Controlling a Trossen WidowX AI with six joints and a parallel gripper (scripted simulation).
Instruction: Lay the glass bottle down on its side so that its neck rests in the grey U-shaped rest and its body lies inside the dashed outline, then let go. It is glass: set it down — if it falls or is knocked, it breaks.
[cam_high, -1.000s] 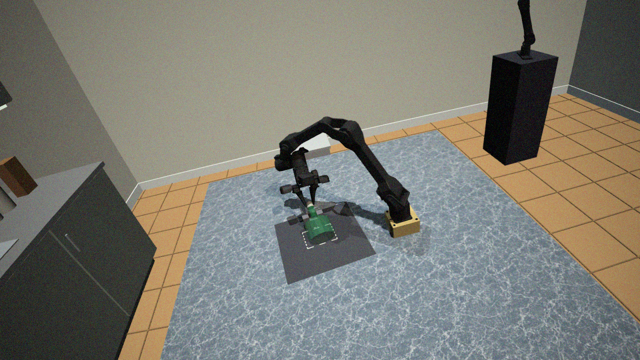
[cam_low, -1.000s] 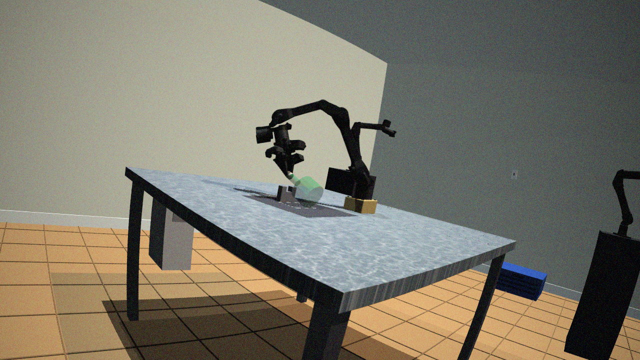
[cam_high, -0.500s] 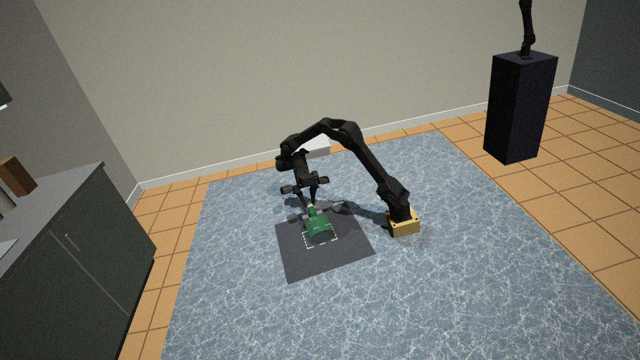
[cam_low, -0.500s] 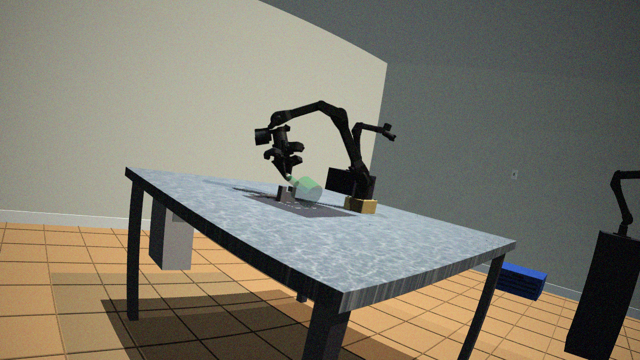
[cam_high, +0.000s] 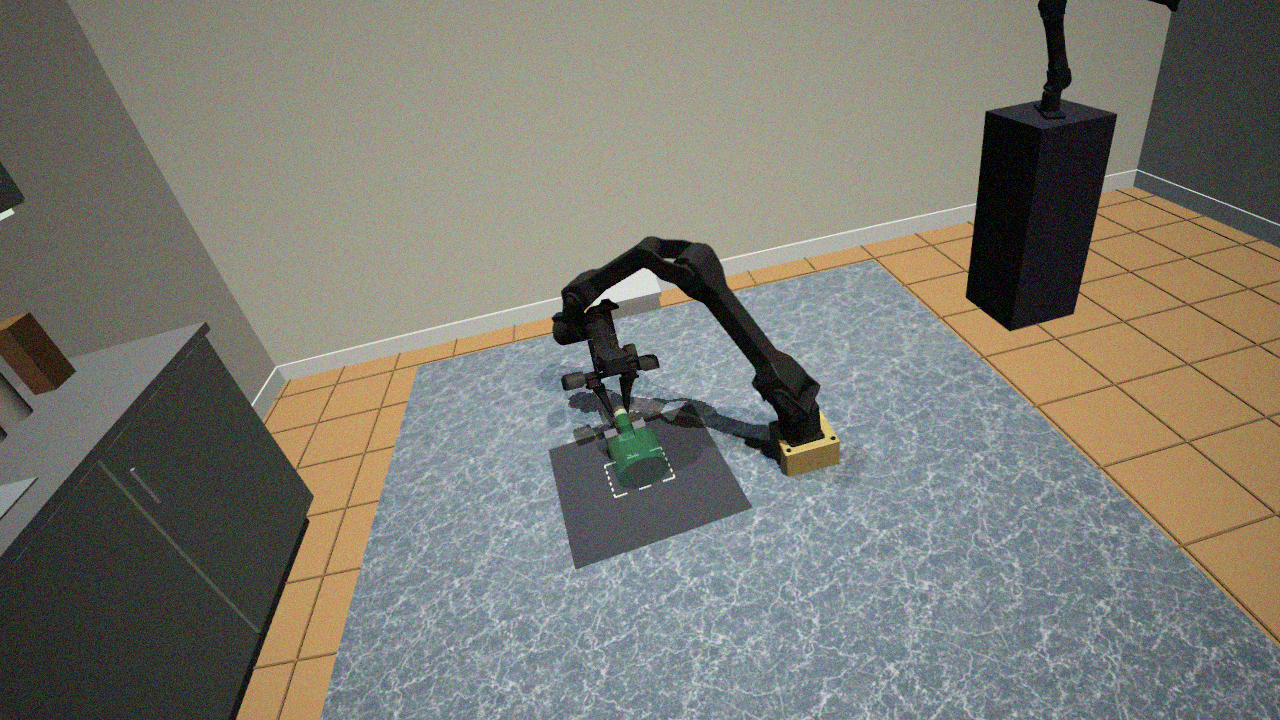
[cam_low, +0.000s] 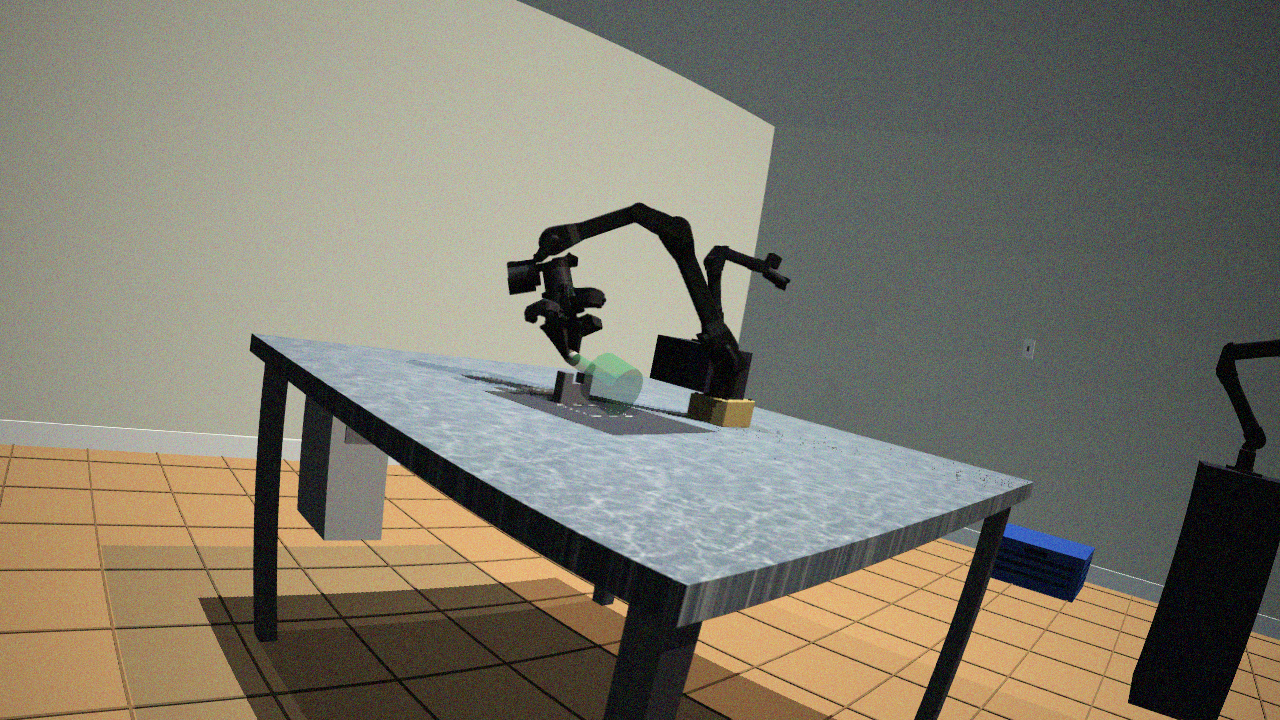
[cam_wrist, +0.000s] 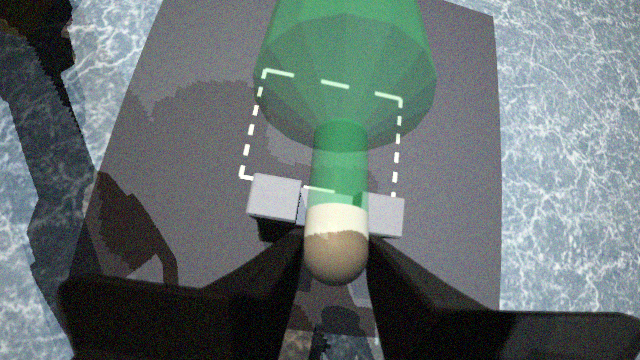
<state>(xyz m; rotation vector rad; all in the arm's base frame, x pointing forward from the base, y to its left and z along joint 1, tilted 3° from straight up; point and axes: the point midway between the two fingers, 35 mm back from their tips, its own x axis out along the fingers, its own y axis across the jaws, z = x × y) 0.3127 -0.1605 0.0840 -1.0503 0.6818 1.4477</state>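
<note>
The green glass bottle (cam_high: 637, 452) (cam_low: 615, 380) (cam_wrist: 345, 55) is tilted well over towards its side, its neck end higher than its base. My gripper (cam_high: 619, 411) (cam_low: 572, 358) (cam_wrist: 334, 241) is shut on the bottle's neck at the pale, cork-coloured top. The grey U-shaped rest (cam_low: 563, 387) (cam_wrist: 274, 197) stands under the neck; in the wrist view the neck runs between its two posts, but seems to be above them. The body is over the dashed outline (cam_high: 615, 495) (cam_wrist: 282, 73), reaching past its far edge in the wrist view. Whether the body touches the mat cannot be told.
A dark mat (cam_high: 581, 537) (cam_low: 662, 427) (cam_wrist: 460, 150) lies under the rest and outline, on the blue marbled table (cam_high: 805, 626) (cam_low: 716, 510). The arm's yellow base block (cam_high: 810, 454) (cam_low: 723, 411) stands beside the mat.
</note>
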